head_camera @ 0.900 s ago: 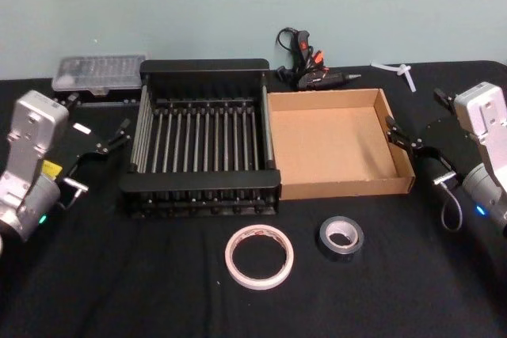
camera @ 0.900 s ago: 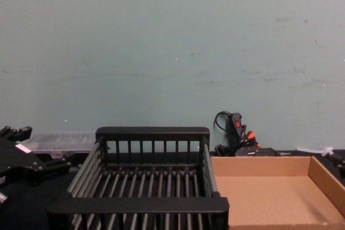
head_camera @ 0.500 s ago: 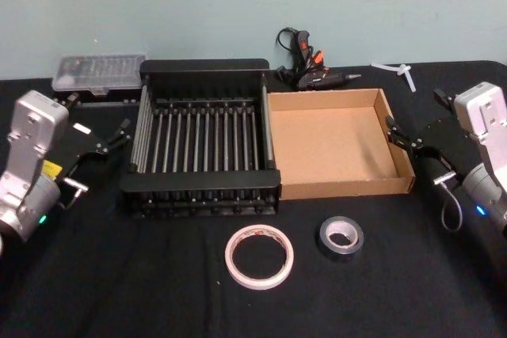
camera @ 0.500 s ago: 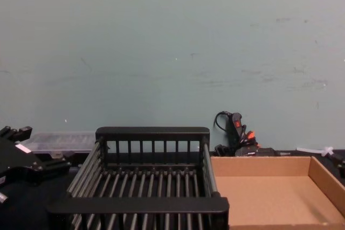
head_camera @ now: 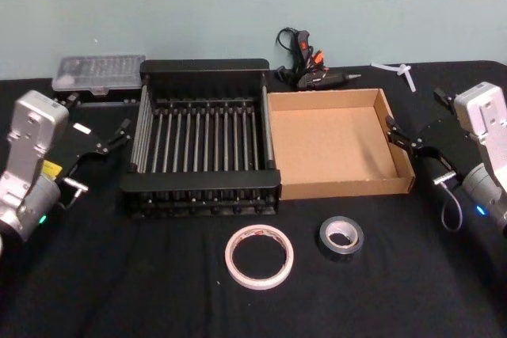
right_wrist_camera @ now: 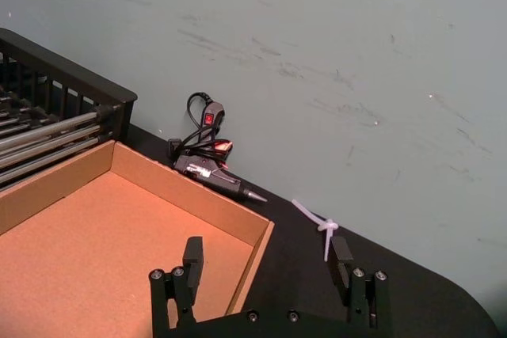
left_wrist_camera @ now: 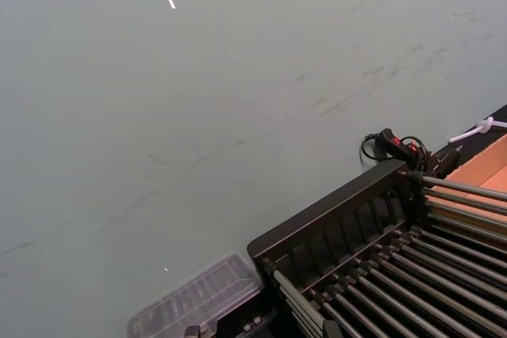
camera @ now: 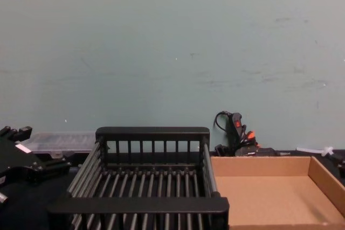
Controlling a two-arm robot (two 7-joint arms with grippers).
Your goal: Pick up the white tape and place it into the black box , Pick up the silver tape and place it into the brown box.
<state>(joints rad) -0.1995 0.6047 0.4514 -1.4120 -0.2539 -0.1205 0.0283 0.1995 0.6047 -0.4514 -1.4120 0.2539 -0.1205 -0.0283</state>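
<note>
The white tape (head_camera: 259,256) lies flat on the black cloth near the table's front, with the silver tape (head_camera: 341,236) just to its right. Behind them the black box (head_camera: 200,187) and the brown box (head_camera: 347,188) stand side by side, and nothing lies in either. My left gripper (head_camera: 99,115) hovers open left of the black box. To the right of the brown box, my right gripper (head_camera: 416,112) is open too. In the right wrist view, the right gripper (right_wrist_camera: 267,259) has its fingers spread over the brown box's right wall. Both grippers are well behind the tapes.
A black glue gun (head_camera: 305,62) with its cord lies behind the boxes by the wall. At the back left sits a clear plastic case (head_camera: 99,71), and a white cable tie (head_camera: 398,69) lies at the back right. Bare cloth surrounds the two tapes.
</note>
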